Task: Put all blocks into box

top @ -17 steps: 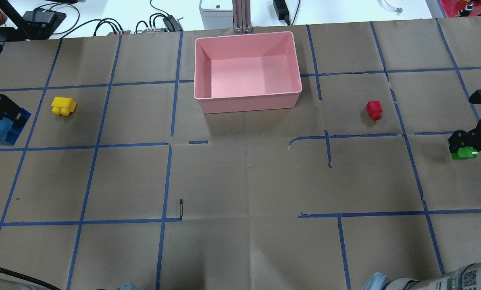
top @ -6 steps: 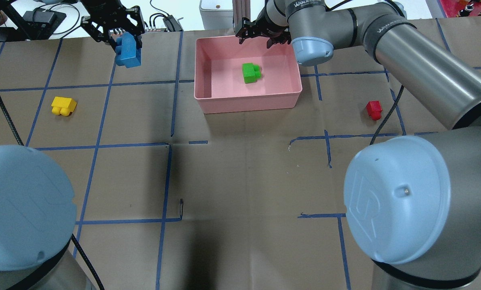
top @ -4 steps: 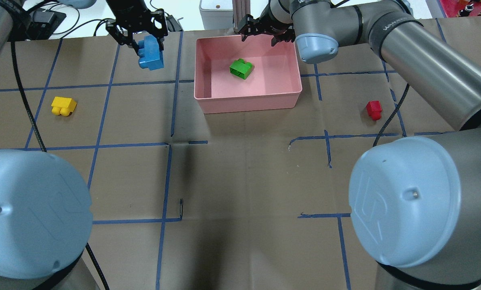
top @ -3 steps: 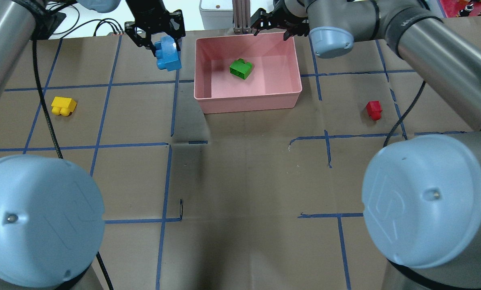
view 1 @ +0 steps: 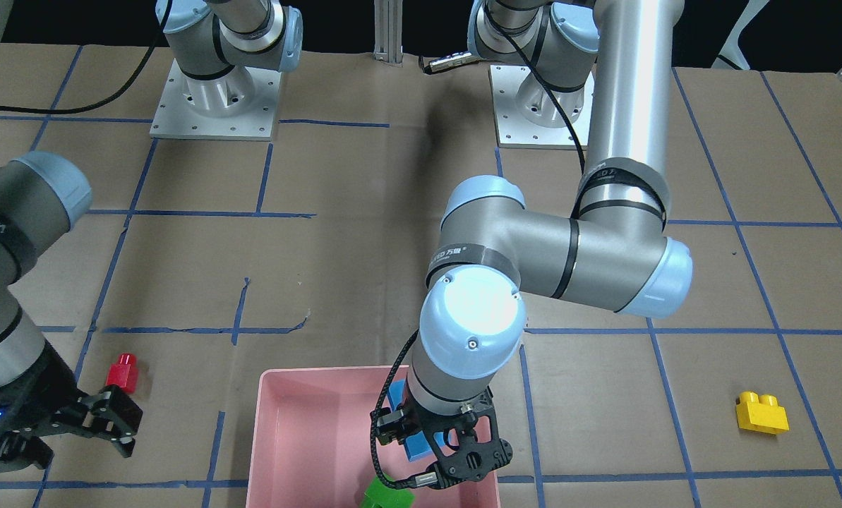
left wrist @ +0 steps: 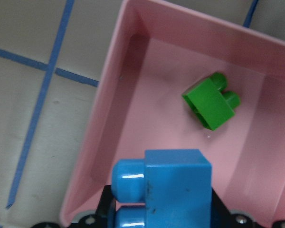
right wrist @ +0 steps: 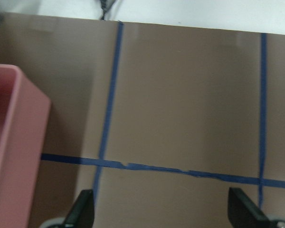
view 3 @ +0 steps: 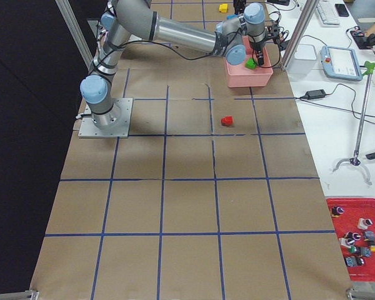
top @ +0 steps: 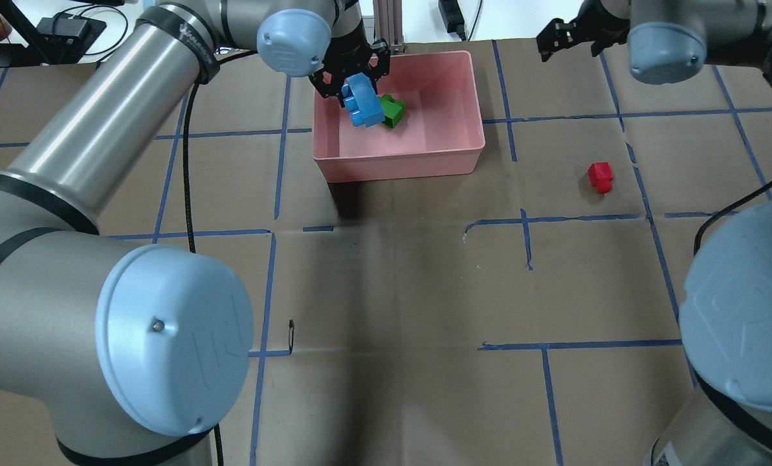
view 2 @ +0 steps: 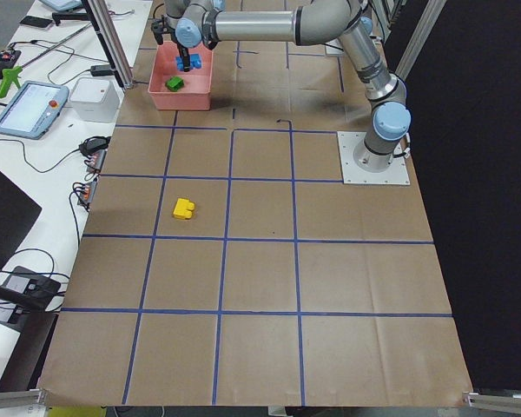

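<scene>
Pink box [top: 398,169] sits far-centre on the counter [top: 392,291], with one green block [top: 392,111] on its floor, studs pointing sideways. Left end effector [top: 354,90] hangs over the box's interior near its left wall, clamped on the blue block [left wrist: 168,187]. In the overhead view that block sits just beside the green one, and I can't tell whether they touch. Right end effector [right wrist: 164,211] is empty with its fingers spread wide, hovering over bare counter just past the box's right wall. Step in hand, as I read it: depositing the blue block, positioned but not released. Next move calls for the left fingers to part. A small shift away from the green block first would keep blue from landing on it and bouncing. Then lift straight up to clear the rim. After that the red block [top: 600,176], on the counter to the right of the box and well apart from it, looks like the right arm's pick. The yellow block [view 1: 762,411], far out on the robot's left, suits the left arm. Count: 4 blocks (1 green, 1 blue, 1 red, 1 yellow), 1 box, 2 end effectors. Tally: 1 block in the box, 1 held over it, 2 out on the counter.
</scene>
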Motion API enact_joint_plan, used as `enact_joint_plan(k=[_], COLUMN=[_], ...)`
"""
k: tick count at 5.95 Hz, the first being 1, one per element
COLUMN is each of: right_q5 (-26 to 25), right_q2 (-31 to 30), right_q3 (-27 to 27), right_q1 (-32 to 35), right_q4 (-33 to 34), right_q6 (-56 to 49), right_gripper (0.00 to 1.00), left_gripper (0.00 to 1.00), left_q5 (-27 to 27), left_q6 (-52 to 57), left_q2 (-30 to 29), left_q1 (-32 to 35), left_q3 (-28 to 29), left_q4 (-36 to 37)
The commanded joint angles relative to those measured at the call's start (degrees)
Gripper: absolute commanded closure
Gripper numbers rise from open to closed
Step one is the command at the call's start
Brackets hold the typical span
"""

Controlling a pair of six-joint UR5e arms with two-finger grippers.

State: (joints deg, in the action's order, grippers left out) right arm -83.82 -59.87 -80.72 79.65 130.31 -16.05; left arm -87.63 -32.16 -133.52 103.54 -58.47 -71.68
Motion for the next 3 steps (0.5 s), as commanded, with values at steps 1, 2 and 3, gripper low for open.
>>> enact_joint_plan(k=[1,2,3], right_q5=[-5.6,-5.9,-6.1], right_q2=[3.3,2.3,0.8], right_q3=[-6.9,-12.7,-16.8], right_q1=[-3.1,-3.6,-3.9], right_q4=[4.4,4.9,5.3], right_q6=[-2.9,-2.9,-2.9], right_gripper=[0.01,0.01,0.01], left_gripper=[0.53,0.01,0.01], left_q5=[-0.1,0.4,0.0], left_q6=[-0.5,-0.5,-0.4], left_q2=[-3.8,-3.8,-2.8], left_q1=[0.8,0.9,0.8], left_q3=[-0.1,-0.2,-0.1], left_q4=[5.6,6.4,6.4])
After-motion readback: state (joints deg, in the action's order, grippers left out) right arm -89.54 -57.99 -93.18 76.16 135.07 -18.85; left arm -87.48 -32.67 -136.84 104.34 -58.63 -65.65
